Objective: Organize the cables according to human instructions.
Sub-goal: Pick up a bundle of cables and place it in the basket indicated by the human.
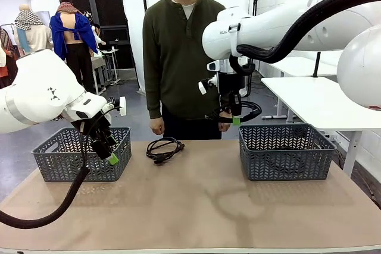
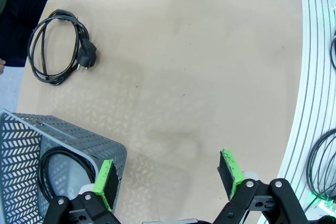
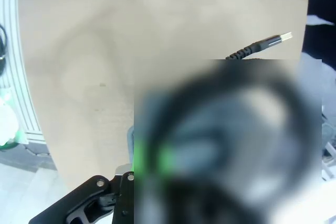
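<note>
Brown tabletop [image 1: 196, 206] fronts a person [image 1: 178, 57] who stands at 12 o'clock, with a grey left basket [image 1: 59, 159] at 9 o'clock and a grey right basket [image 1: 286, 159] at 3 o'clock. One coiled cable [image 1: 164, 149] lies loose on the table at about 11 o'clock from its centre, between the baskets. Another coil [image 2: 58, 174] rests inside the left basket.

These cords look light and floppy. A loop will likely sag and slip open when lifted, so the best hold is across the bunched strands, not on the chunky plug.

The right arm reaches in from 3 o'clock with its wrist pointing down. The right gripper [image 1: 235, 117] hangs above the right basket's near-left rim, clamped, as far as the blurred wrist view allows, on a raised cable [image 1: 250, 111] whose slim plug [image 3: 268, 40] pokes out sideways.

The left arm is bent low, its wrist tilted toward the table. The left gripper [image 2: 167, 162] stands wide and empty just beside the left basket's corner, with the loose coil at 10 o'clock in its wrist view.
</note>
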### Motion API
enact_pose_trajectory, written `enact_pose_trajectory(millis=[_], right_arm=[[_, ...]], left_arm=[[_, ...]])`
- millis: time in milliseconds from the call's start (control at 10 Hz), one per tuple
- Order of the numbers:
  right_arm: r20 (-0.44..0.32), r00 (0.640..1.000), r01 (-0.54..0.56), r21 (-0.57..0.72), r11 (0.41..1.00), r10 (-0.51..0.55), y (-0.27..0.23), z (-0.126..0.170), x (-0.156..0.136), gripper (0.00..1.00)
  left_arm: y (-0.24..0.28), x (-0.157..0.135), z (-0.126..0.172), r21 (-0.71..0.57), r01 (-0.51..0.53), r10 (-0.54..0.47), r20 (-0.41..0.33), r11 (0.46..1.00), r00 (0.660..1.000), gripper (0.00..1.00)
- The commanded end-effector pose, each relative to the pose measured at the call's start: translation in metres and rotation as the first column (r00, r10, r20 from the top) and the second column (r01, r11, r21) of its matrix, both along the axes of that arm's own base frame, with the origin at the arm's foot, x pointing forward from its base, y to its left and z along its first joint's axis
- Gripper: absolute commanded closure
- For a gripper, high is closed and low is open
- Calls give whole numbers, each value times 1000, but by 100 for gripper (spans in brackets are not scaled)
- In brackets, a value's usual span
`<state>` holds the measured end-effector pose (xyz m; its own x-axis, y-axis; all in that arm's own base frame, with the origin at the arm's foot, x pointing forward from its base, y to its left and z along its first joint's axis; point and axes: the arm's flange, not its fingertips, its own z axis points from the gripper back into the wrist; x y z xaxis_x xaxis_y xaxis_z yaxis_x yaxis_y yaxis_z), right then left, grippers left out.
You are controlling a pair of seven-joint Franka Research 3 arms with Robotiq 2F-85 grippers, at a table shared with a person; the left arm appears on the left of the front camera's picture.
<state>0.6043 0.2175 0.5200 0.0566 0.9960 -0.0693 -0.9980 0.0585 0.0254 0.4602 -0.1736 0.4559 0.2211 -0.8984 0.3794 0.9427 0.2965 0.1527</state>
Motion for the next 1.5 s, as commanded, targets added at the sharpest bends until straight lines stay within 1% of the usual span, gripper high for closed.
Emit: enact_pose_trajectory(millis=[0,100,200,300,700,800,900,1200,1400], right_arm=[[28,999,-24,24,999,23,-36,-7,-21,100],[36,999,-18,29,999,17,-49,-9,-27,100],[33,999,-30,45,999,29,-60,-11,-33,100],[47,998,-40,49,998,37,-73,-14,-38,100],[51,998,-31,79,996,27,-122,-30,-42,100],[53,998,-42,82,996,37,-131,-35,-39,100],[54,998,-31,85,996,26,-139,-39,-33,100],[42,998,-40,60,997,38,-154,-52,-6,100],[56,998,-38,66,997,34,-158,-60,7,100]], left_arm=[[0,0,3,5,3,-3,-9,1000,1000,0],[0,0,3,5,3,-3,-9,1000,1000,0],[0,0,3,5,3,-3,-9,1000,1000,0],[0,0,3,5,3,-3,-9,1000,1000,0],[0,0,3,5,3,-3,-9,1000,1000,0],[0,0,3,5,3,-3,-9,1000,1000,0],[0,0,3,5,3,-3,-9,1000,1000,0],[0,0,3,5,3,-3,-9,1000,1000,0],[0,0,3,5,3,-3,-9,1000,1000,0]])
